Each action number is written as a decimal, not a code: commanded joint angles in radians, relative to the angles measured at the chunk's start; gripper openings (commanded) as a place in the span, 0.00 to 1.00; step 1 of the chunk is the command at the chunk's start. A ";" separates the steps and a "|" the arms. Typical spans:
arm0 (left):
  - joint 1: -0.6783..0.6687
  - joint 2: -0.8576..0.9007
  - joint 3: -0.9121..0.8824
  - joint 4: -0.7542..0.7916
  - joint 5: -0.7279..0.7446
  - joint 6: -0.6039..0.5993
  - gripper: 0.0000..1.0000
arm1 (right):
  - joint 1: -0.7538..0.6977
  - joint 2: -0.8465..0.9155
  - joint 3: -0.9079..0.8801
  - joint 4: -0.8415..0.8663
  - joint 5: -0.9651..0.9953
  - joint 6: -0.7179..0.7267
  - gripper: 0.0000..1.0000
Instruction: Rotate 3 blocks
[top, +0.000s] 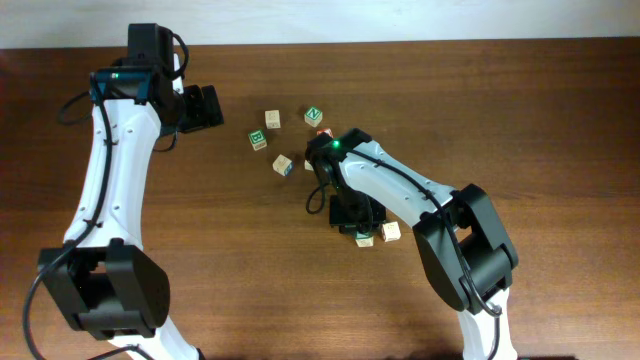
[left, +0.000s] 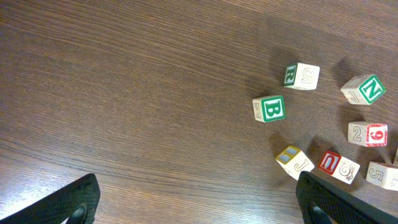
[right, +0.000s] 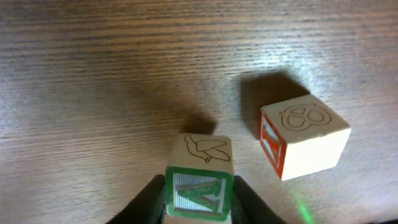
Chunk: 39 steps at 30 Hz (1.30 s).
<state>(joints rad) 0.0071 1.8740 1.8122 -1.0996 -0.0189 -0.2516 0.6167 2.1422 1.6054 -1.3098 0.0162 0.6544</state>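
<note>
**Right pincer** (right: 199, 202): black, two fingers, set narrow. One finger lies against each side of a pale-wood cube with a green-framed letter A (right: 199, 186), and the pincer is opening. An engraved bird is on the cube's side face. Whether the cube is clear of the wood cannot be told.

**Beside it:** a pale-wood cube with a red-framed side (right: 303, 143), near the A cube's right but apart from it. It has an 8 engraved on another side and stands on the dark brown wood-grain table (top: 250, 270). In the overhead view this pair lies right of the table's middle, under the right arm's wrist.

**Left pincer** (left: 199, 208): black ribbed fingers (left: 71, 202) spread wide, holding nothing. It hangs over bare wood, left of the other cubes.

**Loose cubes, left wrist view, all resting on the table and apart from one another:**
- green R cube (left: 301, 75)
- green B cube (left: 269, 108)
- green N cube (left: 363, 89), turned at an angle
- red 9 cube (left: 367, 134), with a 2 on the neighbouring face
- yellow-framed cube with a J (left: 293, 162)
- red U cube (left: 339, 166)
- a cube with a 5 (left: 384, 175), cut off by the frame edge

In the overhead view these cubes lie between the two arms, toward the far side.
</note>
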 joint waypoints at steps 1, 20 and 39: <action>0.001 0.009 0.015 -0.001 -0.004 -0.006 0.99 | -0.004 0.009 -0.012 0.002 0.027 -0.002 0.36; 0.001 0.009 0.015 -0.002 -0.004 -0.006 0.99 | -0.128 0.060 0.231 0.409 0.101 -0.329 0.53; 0.001 0.009 0.015 -0.001 -0.004 -0.006 0.99 | -0.130 0.150 0.230 0.385 0.027 -0.320 0.26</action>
<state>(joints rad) 0.0071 1.8740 1.8122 -1.1000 -0.0193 -0.2516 0.4866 2.2780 1.8297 -0.8856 0.0944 0.3298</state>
